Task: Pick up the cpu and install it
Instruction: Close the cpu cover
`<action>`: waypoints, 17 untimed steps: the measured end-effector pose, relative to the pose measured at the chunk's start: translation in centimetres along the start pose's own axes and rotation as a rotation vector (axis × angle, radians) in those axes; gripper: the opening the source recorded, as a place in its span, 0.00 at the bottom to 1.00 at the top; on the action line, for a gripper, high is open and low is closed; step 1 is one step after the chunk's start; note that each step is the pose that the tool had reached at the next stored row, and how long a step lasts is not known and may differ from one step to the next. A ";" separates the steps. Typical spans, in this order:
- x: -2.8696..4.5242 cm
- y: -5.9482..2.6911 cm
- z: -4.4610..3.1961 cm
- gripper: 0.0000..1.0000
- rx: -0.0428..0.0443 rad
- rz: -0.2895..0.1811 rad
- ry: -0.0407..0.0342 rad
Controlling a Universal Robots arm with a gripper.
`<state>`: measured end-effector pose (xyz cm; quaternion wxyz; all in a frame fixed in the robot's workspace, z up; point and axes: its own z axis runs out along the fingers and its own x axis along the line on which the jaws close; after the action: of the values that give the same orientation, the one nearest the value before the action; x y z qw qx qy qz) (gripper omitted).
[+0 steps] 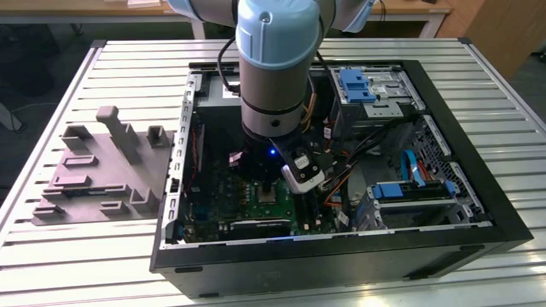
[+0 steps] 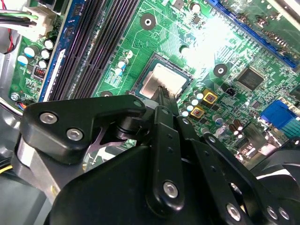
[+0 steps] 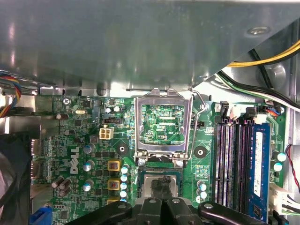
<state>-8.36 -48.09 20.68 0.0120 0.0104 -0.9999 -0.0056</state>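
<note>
Closed, empty claw (image 3: 162, 184) over cpu (image 3: 147, 182) within tight socket edges; open frame (image 3: 161, 100) just beside.

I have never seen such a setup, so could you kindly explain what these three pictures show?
The pale blue column is a robot arm, seen by an outside camera, reaching into an open computer case on a slatted table; a grey moulded tray lies at the exterior view's left. Both wrist views come from cameras on the arm, facing the green motherboard. The gripper sits at the cpu, which lies on the board beside the opened socket frame. It does not grip the cpu.
</note>
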 end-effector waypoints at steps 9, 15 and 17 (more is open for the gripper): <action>0.16 0.01 -0.47 0.11 -0.0001 0.000 -0.0008; 0.22 0.13 -2.58 0.11 0.0001 0.000 -0.0009; 0.24 0.16 -3.38 0.11 -0.0001 0.000 -0.0009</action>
<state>-8.53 -47.98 24.07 0.0115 0.0105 -0.9999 -0.0057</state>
